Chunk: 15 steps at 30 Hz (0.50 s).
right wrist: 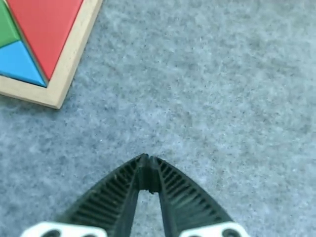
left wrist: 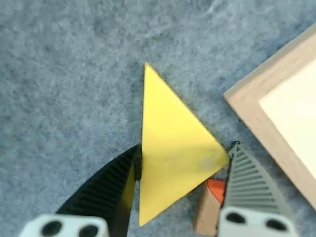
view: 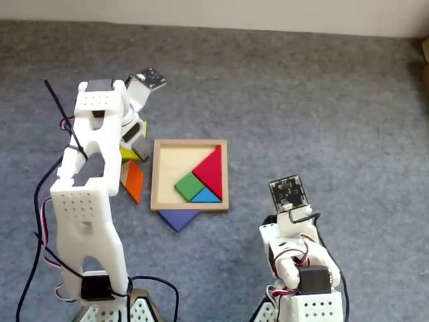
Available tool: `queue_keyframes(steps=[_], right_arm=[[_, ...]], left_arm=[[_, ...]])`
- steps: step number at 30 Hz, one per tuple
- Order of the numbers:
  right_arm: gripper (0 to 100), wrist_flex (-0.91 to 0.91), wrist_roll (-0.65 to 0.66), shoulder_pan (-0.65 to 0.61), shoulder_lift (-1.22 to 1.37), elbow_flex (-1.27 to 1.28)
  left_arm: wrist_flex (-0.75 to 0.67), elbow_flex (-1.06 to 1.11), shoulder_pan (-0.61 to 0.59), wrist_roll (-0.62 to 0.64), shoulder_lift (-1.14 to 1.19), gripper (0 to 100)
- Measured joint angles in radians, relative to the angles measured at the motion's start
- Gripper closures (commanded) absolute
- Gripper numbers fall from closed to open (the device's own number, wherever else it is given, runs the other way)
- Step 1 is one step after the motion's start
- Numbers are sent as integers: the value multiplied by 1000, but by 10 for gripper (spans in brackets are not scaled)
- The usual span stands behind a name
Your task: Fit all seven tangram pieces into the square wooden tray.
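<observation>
The square wooden tray [view: 157, 176] holds a red triangle [view: 210, 171], a green square [view: 188, 184] and a small blue triangle [view: 207, 196]; its left half is bare. My left gripper [left wrist: 185, 148] is closing on the yellow triangle [left wrist: 170, 158], with the black finger [left wrist: 116, 190] on one edge and the grey finger [left wrist: 247, 182] on the opposite corner, just left of the tray's corner [left wrist: 256, 106]. In the high view the yellow triangle [view: 127, 153] peeks out under that arm. My right gripper [right wrist: 148, 170] is shut and holds nothing, over carpet right of the tray's near corner [right wrist: 54, 94].
An orange piece [view: 135, 181] lies on the carpet a little left of the tray, partly under the yellow triangle [left wrist: 213, 190]. A purple triangle [view: 177, 217] lies just below the tray's front edge. Grey carpet spreads open to the right and behind the tray.
</observation>
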Motion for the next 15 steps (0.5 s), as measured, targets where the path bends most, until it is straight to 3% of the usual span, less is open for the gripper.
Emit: queue_keyframes(steps=[6,15], right_arm=[[988,0,0,0,0,0],[988,0,0,0,0,0]], left_arm=[[28,-31,0,-58,6,891],[204,-100,15,-61,-18,891]])
